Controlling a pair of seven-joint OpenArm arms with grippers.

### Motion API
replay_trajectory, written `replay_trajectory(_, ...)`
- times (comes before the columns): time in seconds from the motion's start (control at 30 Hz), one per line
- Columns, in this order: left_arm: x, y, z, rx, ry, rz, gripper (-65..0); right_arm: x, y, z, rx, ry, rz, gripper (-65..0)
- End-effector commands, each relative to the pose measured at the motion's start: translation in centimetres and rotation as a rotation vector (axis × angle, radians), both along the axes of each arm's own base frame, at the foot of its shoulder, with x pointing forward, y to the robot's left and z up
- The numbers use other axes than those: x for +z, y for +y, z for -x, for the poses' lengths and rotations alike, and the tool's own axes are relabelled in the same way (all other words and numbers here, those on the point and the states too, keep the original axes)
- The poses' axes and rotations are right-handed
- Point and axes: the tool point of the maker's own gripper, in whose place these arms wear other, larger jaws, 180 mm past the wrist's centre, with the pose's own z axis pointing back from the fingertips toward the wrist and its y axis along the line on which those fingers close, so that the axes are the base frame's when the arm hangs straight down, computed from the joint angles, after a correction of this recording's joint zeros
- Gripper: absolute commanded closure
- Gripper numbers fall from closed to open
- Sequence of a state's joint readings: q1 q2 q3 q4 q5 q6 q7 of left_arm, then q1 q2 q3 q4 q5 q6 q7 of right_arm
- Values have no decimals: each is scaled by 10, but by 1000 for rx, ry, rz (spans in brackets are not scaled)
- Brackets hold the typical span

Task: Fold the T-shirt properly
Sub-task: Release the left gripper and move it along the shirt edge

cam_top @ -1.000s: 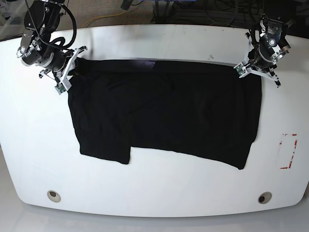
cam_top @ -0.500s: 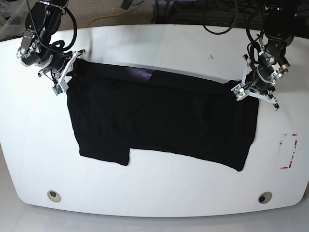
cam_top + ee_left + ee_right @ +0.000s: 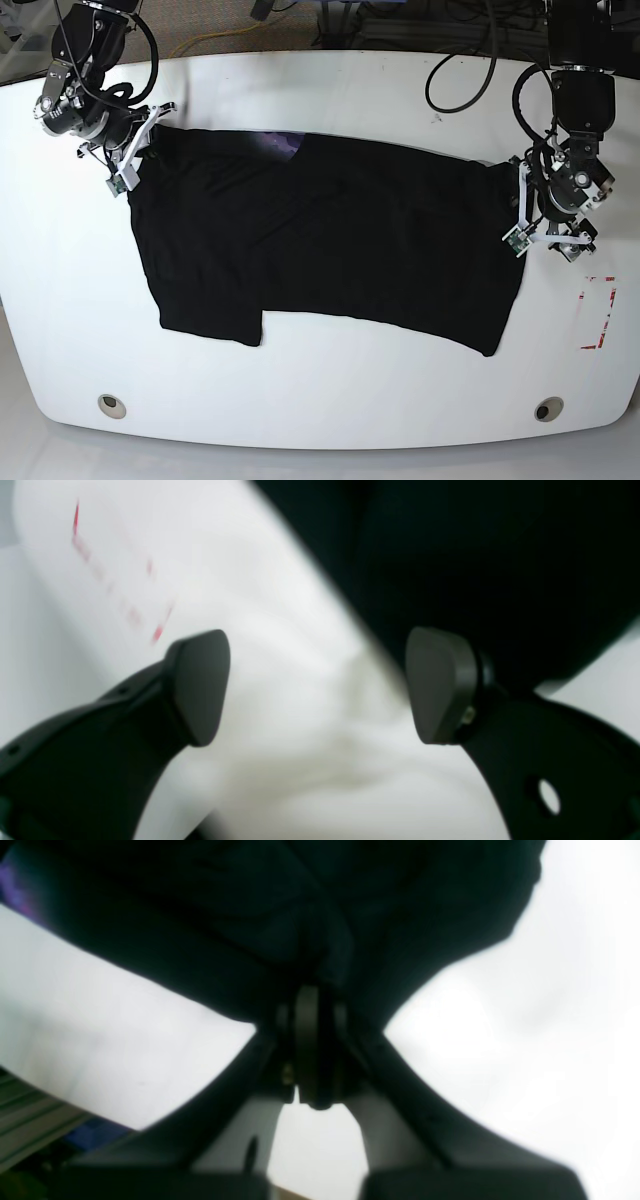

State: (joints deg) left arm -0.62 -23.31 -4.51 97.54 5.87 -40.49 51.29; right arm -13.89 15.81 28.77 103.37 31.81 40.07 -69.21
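on the white counter (image 3: 330,90) the black t-shirt (image 3: 330,240) lies spread wide, and it looks as if one fold is already made, because the cloth forms a broad band with a step along its near edge, where the part on the base view's left hangs lower than the rest. a little purple print shows at the far edge near the middle. i judge the task is only partly done: the shirt is long from side to side, and it needs at least one more fold across, plus some smoothing at the far edge, which is not straight. the right claw (image 3: 128,158), on the base view's left, is pressed together and pinches the far corner of the t-shirt; in its wrist view the dark cloth bunches right at the closed tips. the left claw (image 3: 320,685) is spread wide and holds nothing; between its pads only bare counter is seen, and the edge of the shirt runs just beside the one pad (image 3: 440,685), perhaps touching it, i cannot tell. a red marking (image 3: 597,312) is on the counter near this claw, apart from the cloth.
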Motion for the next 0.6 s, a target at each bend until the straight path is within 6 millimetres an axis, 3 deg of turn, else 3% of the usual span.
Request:
replay_trajectory(0.0,21,13,-9,52,-41,24,-519,9,-4,-7,2,-37,9,0)
replay_trajectory(0.1,45,13,-24,102,-54,110,-519,10,-4,-8,2,-40,9,0)
replay_trajectory(0.27,67,29,-23,184,-65,262,-519,10,-4,-9,2,-41,9,0)
replay_trajectory(0.4,62,23,-14,158,-36,326,-519,11,-3,-10,2,-44,7,0)
replay_trajectory(0.57,36,27,8,183,30,294,-518,11,-3,-11,2,-46,6,0)
